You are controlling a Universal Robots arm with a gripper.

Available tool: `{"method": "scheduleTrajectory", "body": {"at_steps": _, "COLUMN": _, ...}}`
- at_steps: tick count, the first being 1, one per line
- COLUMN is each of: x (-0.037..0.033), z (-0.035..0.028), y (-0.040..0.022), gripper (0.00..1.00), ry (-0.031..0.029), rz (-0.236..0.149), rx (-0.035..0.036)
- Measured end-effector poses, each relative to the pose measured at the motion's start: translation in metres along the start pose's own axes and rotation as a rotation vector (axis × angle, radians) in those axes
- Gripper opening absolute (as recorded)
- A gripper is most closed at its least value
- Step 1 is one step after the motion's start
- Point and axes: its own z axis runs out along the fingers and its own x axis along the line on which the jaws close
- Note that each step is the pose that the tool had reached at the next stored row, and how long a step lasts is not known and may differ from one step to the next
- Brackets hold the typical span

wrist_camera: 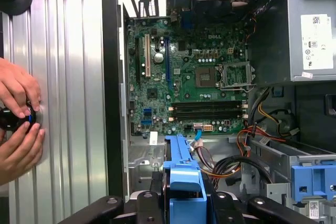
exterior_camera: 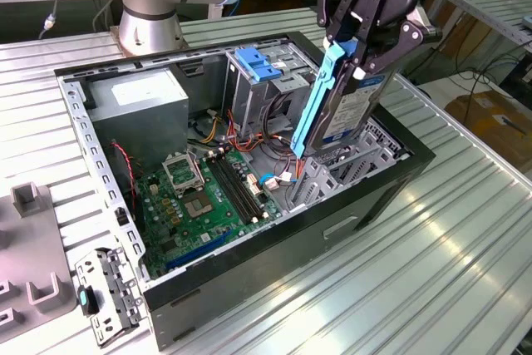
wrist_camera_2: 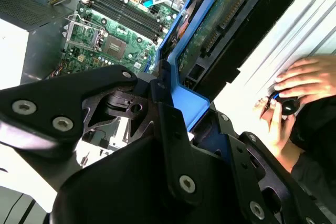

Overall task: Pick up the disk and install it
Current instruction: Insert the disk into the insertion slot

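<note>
The disk (exterior_camera: 353, 106), a dark drive with a white label and a blue carrier rail (exterior_camera: 318, 101), stands nearly upright over the right end of the open computer case (exterior_camera: 249, 268). Its lower end is still above the metal drive bay (exterior_camera: 353, 164) there. My gripper (exterior_camera: 359, 49) is shut on the disk's upper end from above. In the second wrist view the disk's green circuit side (wrist_camera_2: 223, 17) and blue carrier (wrist_camera_2: 185, 99) run out from between the black fingers (wrist_camera_2: 173, 135). The first wrist view has the blue carrier (wrist_camera: 184, 179) at the gripper (wrist_camera: 184, 205).
Inside the case lie the green motherboard (exterior_camera: 208, 197), a grey power-supply box (exterior_camera: 137, 97), loose cables and a tall cage with a blue latch (exterior_camera: 259, 64). A person's hands (wrist_camera: 18, 121) rest on the slatted table beside the case. Grey fixtures (exterior_camera: 37, 288) sit at the exterior view's left.
</note>
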Motion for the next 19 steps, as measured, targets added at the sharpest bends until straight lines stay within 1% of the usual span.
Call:
{"method": "scheduleTrajectory", "body": {"at_steps": 2, "x": 0.0005, "z": 0.0028, "y": -0.0058, "gripper": 0.37, "ry": 0.0011, "rz": 0.000, "rx": 0.0000}}
{"method": "scheduleTrajectory", "body": {"at_steps": 5, "x": 0.0000, "z": 0.0071, "y": -0.0162, "gripper": 0.37, "ry": 0.0038, "rz": -0.005, "rx": 0.0002}}
{"method": "scheduleTrajectory", "body": {"at_steps": 6, "x": -0.0002, "z": 0.0085, "y": -0.0197, "gripper": 0.37, "ry": 0.0065, "rz": -0.008, "rx": 0.0004}}
{"method": "scheduleTrajectory", "body": {"at_steps": 8, "x": -0.0007, "z": 0.0125, "y": -0.0301, "gripper": 0.37, "ry": 0.0159, "rz": -0.016, "rx": 0.0009}}
{"method": "scheduleTrajectory", "body": {"at_steps": 9, "x": -0.0007, "z": 0.0137, "y": -0.0327, "gripper": 0.37, "ry": 0.0185, "rz": -0.021, "rx": 0.0010}}
{"method": "scheduleTrajectory", "body": {"at_steps": 10, "x": -0.0009, "z": 0.0148, "y": -0.0350, "gripper": 0.37, "ry": 0.0205, "rz": -0.027, "rx": 0.0013}}
{"method": "scheduleTrajectory", "body": {"at_steps": 12, "x": -0.0011, "z": 0.0167, "y": -0.0388, "gripper": 0.37, "ry": 0.0227, "rz": -0.038, "rx": 0.0016}}
{"method": "scheduleTrajectory", "body": {"at_steps": 15, "x": -0.0030, "z": 0.0178, "y": -0.0444, "gripper": 0.37, "ry": 0.0233, "rz": -0.049, "rx": 0.0019}}
{"method": "scheduleTrajectory", "body": {"at_steps": 17, "x": -0.0037, "z": 0.0184, "y": -0.0446, "gripper": 0.37, "ry": 0.0232, "rz": -0.050, "rx": 0.0020}}
{"method": "scheduleTrajectory", "body": {"at_steps": 19, "x": -0.0038, "z": 0.0209, "y": -0.0447, "gripper": 0.37, "ry": 0.0233, "rz": -0.050, "rx": 0.0019}}
